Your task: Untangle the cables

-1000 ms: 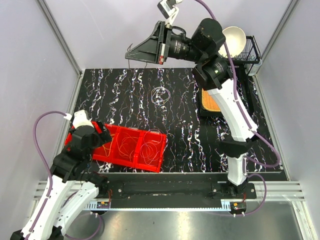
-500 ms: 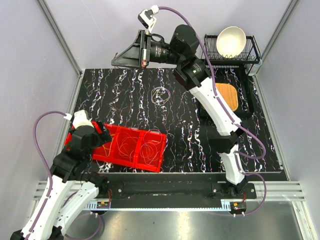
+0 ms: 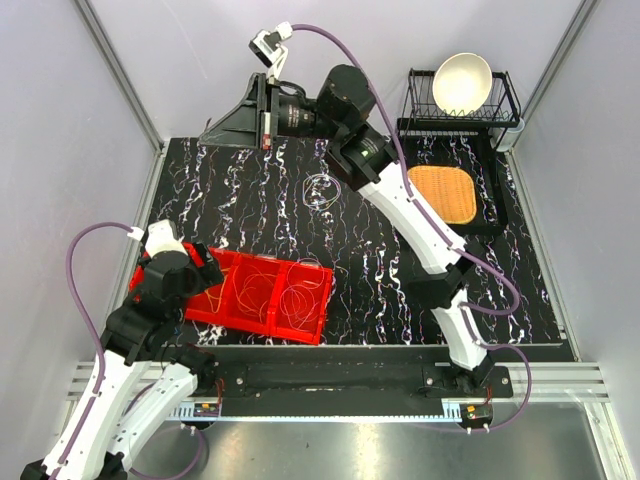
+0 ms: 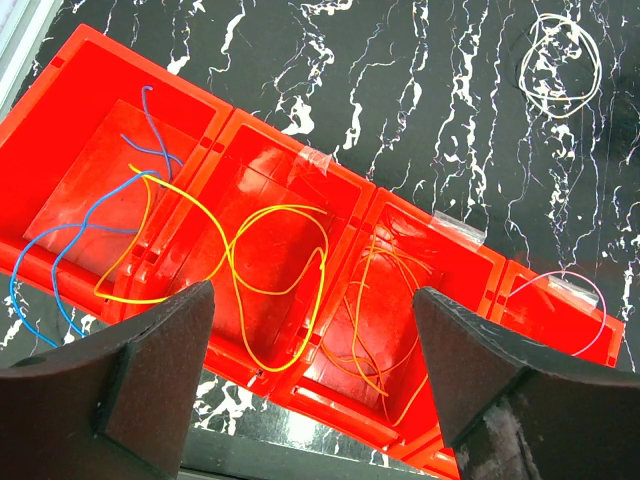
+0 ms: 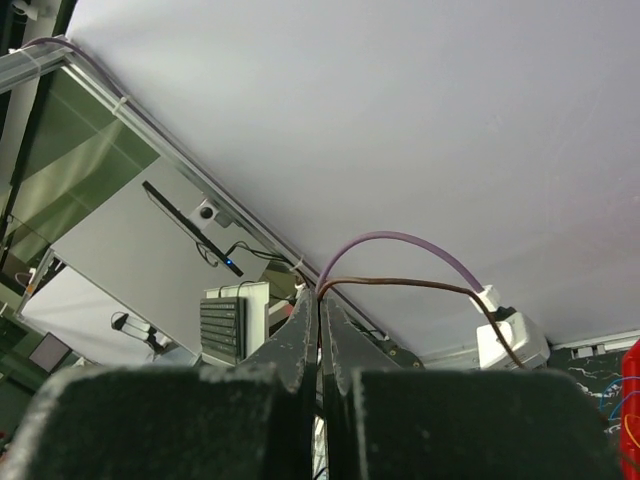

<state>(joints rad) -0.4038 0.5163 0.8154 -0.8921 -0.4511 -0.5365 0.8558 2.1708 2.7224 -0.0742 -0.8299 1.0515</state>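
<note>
Under wide-spread left gripper (image 4: 310, 400) jaws, in red plastic divided tray (image 4: 180, 90): thin yellow wire loop (image 4: 232, 250), long axis crossways over two compartments; thin orange wire loops (image 4: 385, 310) alongside. Thin white wire coil (image 3: 322, 189) on black marbled table (image 3: 240, 200), well apart. Right gripper (image 3: 208, 136) pinched shut, raised high.

yellow cable (image 4: 233, 265) | orange cable (image 4: 375, 292) | blue cable (image 4: 90, 232) | loose in red bin (image 4: 160, 75) | white cable (image 4: 560, 52) coiled on table (image 4: 350, 60)

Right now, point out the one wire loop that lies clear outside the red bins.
The white loop, alone on the black table beyond the bins; the blue, yellow, orange and pink wires all lie at least partly inside them.
</note>
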